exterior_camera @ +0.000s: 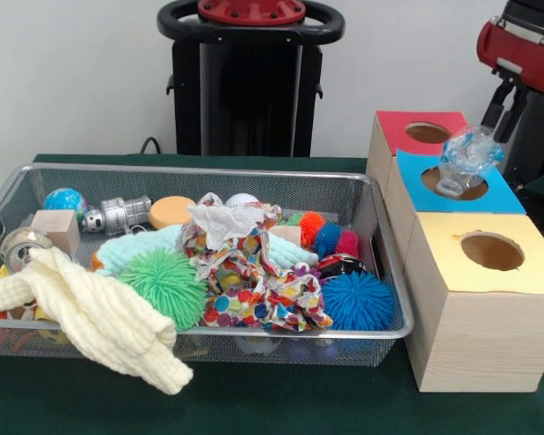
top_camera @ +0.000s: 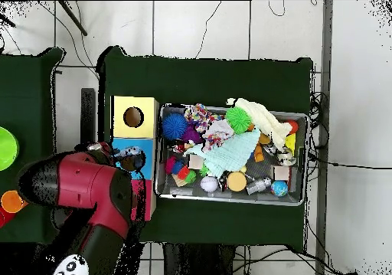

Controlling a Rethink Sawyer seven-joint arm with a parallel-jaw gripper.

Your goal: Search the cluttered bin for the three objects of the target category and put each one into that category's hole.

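Over the blue box (exterior_camera: 494,195), the middle one in a row of three wooden boxes, the gripper (exterior_camera: 500,111) hangs with a crumpled clear plastic object (exterior_camera: 469,159) at its tips. The black fingers (exterior_camera: 494,113) appear clenched on the top of that object, whose lower end sits at the rim of the blue box's round hole (exterior_camera: 455,184). A red box (exterior_camera: 415,134) stands behind the blue one and a yellow box (exterior_camera: 490,272) stands in front of it, each with its own round hole.

Beside the boxes, on the green table (exterior_camera: 254,408), the wire mesh bin (exterior_camera: 208,331) is full of clutter. A cream knitted cloth (exterior_camera: 100,317) drapes over its front rim, next to a green spiky ball (exterior_camera: 168,285). A multicoloured dotted cloth (exterior_camera: 254,290) lies in the middle, a blue spiky ball (exterior_camera: 358,301) sits at the front corner nearest the boxes, and a wooden block (exterior_camera: 56,229), a small globe ball (exterior_camera: 65,200) and an orange disc (exterior_camera: 171,211) lie toward the back.

From overhead, the red arm (top_camera: 84,188) covers much of the red box, and the gripper (top_camera: 116,155) is over the blue one.
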